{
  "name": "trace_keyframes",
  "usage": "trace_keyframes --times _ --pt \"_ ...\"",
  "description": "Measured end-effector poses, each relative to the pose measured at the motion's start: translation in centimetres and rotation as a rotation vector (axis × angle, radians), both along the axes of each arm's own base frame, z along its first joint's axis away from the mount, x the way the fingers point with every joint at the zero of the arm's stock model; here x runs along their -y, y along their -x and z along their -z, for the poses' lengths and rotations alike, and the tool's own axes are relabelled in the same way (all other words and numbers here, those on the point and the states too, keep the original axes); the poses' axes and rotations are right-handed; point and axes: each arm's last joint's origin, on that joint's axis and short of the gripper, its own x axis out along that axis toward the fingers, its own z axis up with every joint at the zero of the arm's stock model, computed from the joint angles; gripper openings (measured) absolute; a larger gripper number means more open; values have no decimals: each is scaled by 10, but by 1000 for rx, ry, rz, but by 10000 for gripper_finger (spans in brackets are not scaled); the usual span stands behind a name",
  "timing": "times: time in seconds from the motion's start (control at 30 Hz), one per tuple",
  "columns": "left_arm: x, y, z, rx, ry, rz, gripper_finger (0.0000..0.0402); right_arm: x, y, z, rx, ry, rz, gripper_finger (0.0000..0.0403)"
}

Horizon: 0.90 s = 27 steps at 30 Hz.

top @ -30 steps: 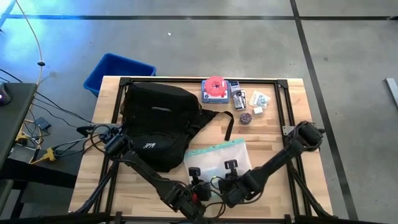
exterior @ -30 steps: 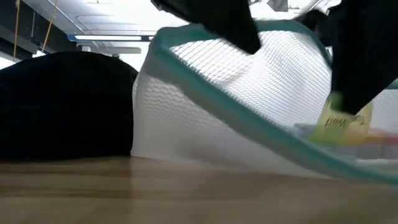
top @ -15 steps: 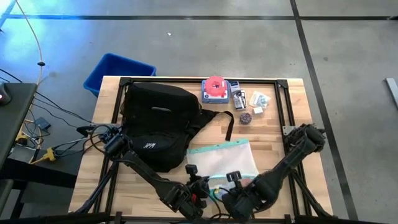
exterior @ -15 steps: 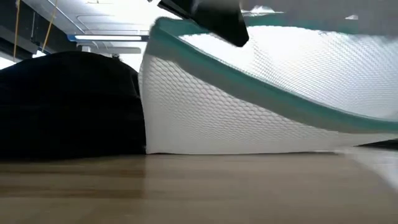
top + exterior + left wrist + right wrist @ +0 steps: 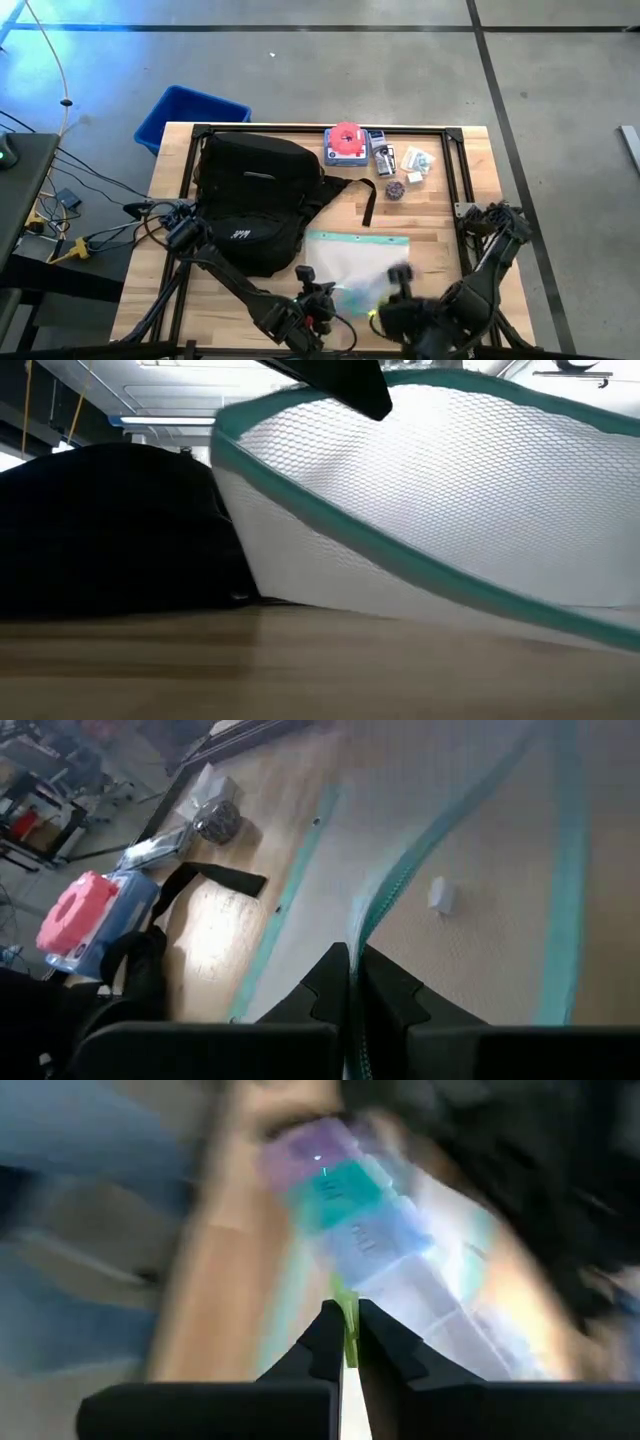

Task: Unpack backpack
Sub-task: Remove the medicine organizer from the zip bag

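Left jaws [image 5: 350,982] pressed together on the teal zipper edge of the mesh pouch [image 5: 358,262], at the pouch's near-left corner, close to the desk's near edge. Right jaws [image 5: 347,1342] likewise closed, pinching a thin yellow-green tab [image 5: 343,1312]; just beyond it, a row of pastel-lidded pill compartments [image 5: 345,1185], blurred. Cannot tell whether that box sits inside the pouch or just clear of it. In the overhead view, right jaws near the pouch's near-right corner, so both arms low along the near edge, one at each end of the pouch's near side.

Pouch lying flat, long axis running left to right across the desk [image 5: 440,215], far teal edge toward the desk's middle. From table height, its near edge lifted and curling [image 5: 420,500].

Backpack [image 5: 252,198] away from both jaws, toward the far-left part of the desk, just beside the pouch's left end, its strap [image 5: 352,190] trailing right. Left arm nearer to it, probably the one for any further reach inside.

Along the far edge: red reel [image 5: 346,140] and small packets [image 5: 412,160]. Blue bin [image 5: 190,112] on the floor off the far-left corner.
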Motion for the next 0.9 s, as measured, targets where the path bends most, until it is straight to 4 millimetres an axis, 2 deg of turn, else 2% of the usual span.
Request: trace_keyframes --times 0.07,0.27,0.43,0.57,0.63,0.9 --pt "2 3 1 -11 -5 4 0 13 -5 8 -8 55 98 1" --pt "2 12 3 -26 7 -29 0 46 -25 45 -131 158 189 1" --pt "2 15 5 -42 41 -44 0 83 -43 93 -288 251 242 1" --pt "4 17 6 -52 62 -42 0 117 -40 127 -371 242 279 1" --pt "6 18 6 -53 71 -38 0 138 -33 137 -369 216 322 1" --pt "8 19 6 -48 75 -36 0 203 -9 148 -102 0 630 0"
